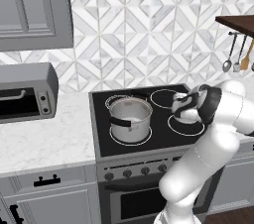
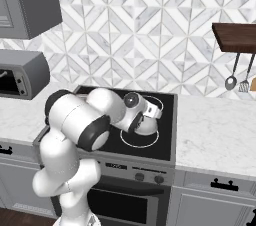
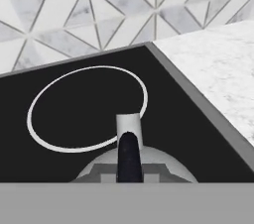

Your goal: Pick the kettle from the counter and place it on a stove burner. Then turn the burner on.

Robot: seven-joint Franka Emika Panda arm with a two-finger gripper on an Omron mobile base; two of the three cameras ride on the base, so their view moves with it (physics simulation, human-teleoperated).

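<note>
The small silvery kettle is over the front right stove burner of the black cooktop; I cannot tell whether it rests on the glass. My gripper is directly above it, shut on the thin dark handle. In the hand view the kettle dome fills the bottom centre, and the rear right burner ring lies beyond it. From the left base view my forearm hides most of the kettle, with the gripper above the front right ring. The white marble counter lies to the right of the stove.
A straight-sided steel pot with a black handle stands on the front left burner. A row of knobs runs along the stove front. A toaster oven sits on the left counter. Utensils hang under a wooden shelf at right.
</note>
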